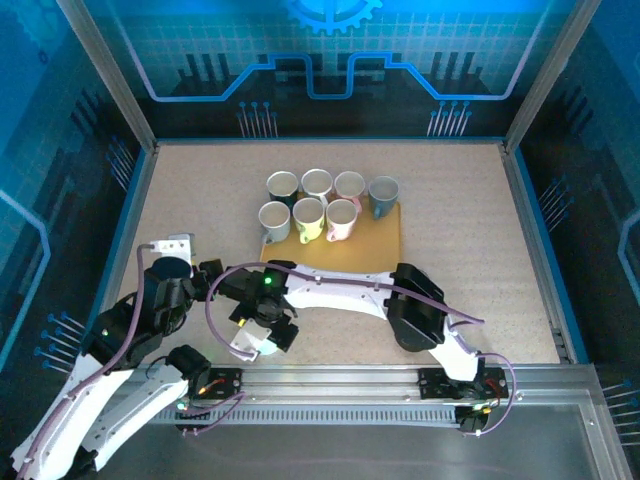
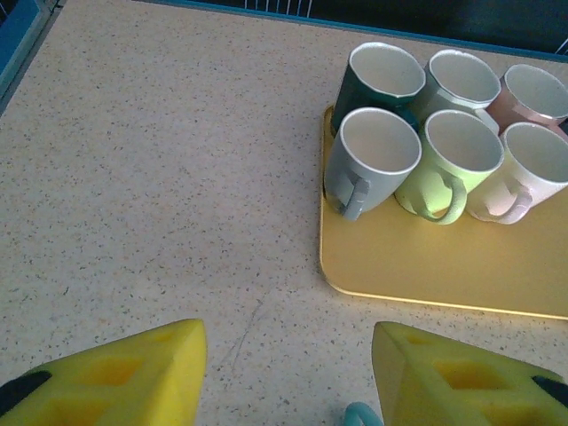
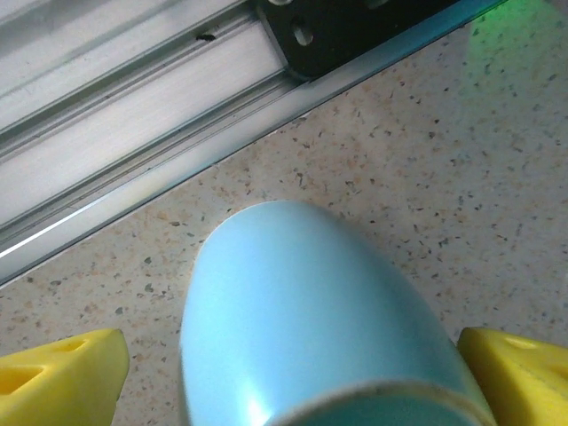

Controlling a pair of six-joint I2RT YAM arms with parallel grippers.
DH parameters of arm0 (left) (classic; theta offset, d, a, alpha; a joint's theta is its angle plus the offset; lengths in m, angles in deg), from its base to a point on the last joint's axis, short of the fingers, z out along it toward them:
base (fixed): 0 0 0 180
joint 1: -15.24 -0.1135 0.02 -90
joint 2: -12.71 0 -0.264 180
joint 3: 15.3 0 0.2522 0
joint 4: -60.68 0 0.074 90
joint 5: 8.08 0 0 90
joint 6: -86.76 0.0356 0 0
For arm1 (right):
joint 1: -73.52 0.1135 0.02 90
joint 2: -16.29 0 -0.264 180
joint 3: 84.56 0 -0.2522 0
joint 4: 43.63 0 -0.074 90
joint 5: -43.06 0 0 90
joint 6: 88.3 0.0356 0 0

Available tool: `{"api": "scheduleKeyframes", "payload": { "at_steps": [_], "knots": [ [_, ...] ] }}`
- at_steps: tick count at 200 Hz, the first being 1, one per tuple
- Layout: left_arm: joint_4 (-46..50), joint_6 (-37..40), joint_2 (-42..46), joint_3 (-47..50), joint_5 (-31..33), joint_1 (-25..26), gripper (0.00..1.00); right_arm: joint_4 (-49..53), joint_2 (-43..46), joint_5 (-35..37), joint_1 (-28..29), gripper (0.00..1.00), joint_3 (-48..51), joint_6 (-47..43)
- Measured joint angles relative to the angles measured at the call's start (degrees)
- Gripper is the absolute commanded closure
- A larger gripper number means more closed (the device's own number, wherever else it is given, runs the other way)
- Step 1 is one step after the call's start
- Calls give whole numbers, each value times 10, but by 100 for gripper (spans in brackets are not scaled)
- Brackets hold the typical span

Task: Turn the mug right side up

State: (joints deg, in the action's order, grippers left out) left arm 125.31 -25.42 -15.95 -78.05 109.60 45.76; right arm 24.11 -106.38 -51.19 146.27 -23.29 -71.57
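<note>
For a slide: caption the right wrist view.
Right gripper open around a light blue mug on the speckled table, near the metal rail.

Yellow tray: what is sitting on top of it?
Seven mugs, openings up, stand in two rows at the tray's far end; near part bare. They cover its far edge.

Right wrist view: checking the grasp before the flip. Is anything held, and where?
Nothing gripped yet: the right gripper has open jaws astride the blue mug, around its body, gap visible.
</note>
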Motion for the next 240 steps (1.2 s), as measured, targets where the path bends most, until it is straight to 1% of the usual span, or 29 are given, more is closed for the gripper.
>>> {"api": "scheduleKeyframes", "payload": {
  "at_steps": [52, 80, 88, 101, 112, 132, 140, 152, 175, 204, 217, 240],
  "knots": [
    [-1, 0, 0, 0, 6, 0, 47, -3, -21, 20, 4, 11, 0, -5],
    [-1, 0, 0, 0, 14, -1, 47, -11, -36, 30, 4, 12, 0, -6],
    [-1, 0, 0, 0, 15, -1, 47, -13, -39, 32, 4, 14, 1, -7],
    [-2, 0, 1, 0, 16, -1, 47, -14, -40, 34, 3, 18, 0, -7],
    [-5, 0, 2, 0, 17, -1, 47, -14, -40, 33, 3, 24, -1, -8],
    [-7, 0, 2, 0, 19, -1, 47, -13, -39, 33, 3, 42, -3, -5],
    [-8, 0, 2, 0, 19, -1, 47, -13, -39, 34, 3, 47, -3, -2],
    [-10, 0, 2, 0, 19, -1, 47, -13, -37, 36, 4, 52, -2, 3],
    [-14, 0, 2, 0, 12, 0, 47, -15, -29, 43, 4, 70, 5, 28],
    [-16, 0, 2, 0, -10, 0, 47, -19, 15, 45, 7, 70, 22, 95],
    [-16, -2, -2, -3, -20, 0, 47, -31, 57, 45, 7, 72, 44, 130],
    [-16, -3, -16, -22, -37, 0, 47, -69, 154, 34, -4, 78, 105, 205]
  ]
}}
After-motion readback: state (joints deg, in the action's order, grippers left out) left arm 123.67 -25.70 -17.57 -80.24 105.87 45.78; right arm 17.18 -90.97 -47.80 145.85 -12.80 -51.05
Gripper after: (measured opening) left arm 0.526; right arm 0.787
